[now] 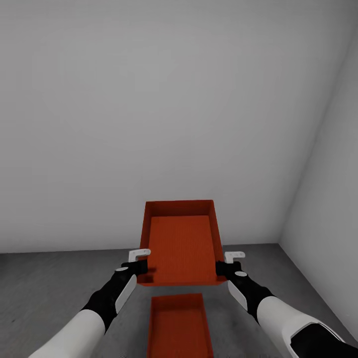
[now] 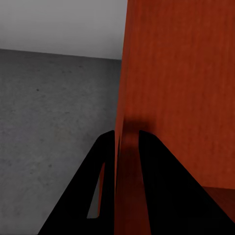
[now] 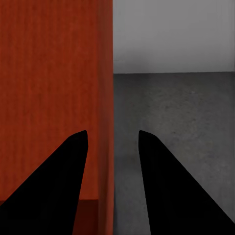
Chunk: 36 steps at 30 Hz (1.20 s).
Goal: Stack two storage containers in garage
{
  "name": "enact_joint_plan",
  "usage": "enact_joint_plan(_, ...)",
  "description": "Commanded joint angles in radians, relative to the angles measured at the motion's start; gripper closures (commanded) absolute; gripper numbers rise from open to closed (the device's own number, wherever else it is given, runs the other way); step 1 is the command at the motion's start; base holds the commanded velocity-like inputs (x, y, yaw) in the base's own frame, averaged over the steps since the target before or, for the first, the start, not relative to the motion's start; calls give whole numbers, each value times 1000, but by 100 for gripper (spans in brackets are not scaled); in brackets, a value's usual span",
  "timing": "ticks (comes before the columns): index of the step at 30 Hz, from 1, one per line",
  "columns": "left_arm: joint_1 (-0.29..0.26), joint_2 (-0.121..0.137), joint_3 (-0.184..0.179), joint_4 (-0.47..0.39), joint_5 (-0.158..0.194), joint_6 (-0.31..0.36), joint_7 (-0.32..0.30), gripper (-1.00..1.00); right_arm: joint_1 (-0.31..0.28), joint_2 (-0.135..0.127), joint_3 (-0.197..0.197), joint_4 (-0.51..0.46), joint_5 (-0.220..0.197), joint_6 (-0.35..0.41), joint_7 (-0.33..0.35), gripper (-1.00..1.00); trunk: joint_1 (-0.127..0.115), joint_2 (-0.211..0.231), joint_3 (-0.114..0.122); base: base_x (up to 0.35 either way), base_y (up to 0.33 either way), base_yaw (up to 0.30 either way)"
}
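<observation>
One red-orange storage container point(image 1: 181, 243) hangs in the air in front of me, open side up. My left gripper point(image 1: 141, 268) is shut on its near left wall; in the left wrist view the fingers point(image 2: 152, 166) pinch that wall point(image 2: 176, 73). My right gripper point(image 1: 223, 268) straddles the near right wall point(image 3: 105, 98), its fingers point(image 3: 152, 166) standing apart with a gap on both sides. The second storage container point(image 1: 179, 325) rests on the dark grey floor point(image 1: 49, 278), directly below the held one's near end.
Plain grey-white walls point(image 1: 149, 99) of the garage close the space ahead and on the right point(image 1: 328, 189), meeting in a corner. Bare concrete floor stretches to the left and right of the containers.
</observation>
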Motion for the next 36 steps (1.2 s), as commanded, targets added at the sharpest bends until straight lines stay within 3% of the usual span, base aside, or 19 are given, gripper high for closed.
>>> enact_joint_plan(1, -1, 2, 14, -5, -20, -3, 16, 100, -1, -6, -16, 15, -13, -4, -2, 100, 1, -3, -4, 0, 0, 0)
enact_joint_plan(36, -1, 2, 14, -5, -20, -3, 16, 100, -2, -6, -16, 15, -13, -4, -3, 100, 1, -3, -60, 0, 0, 0)
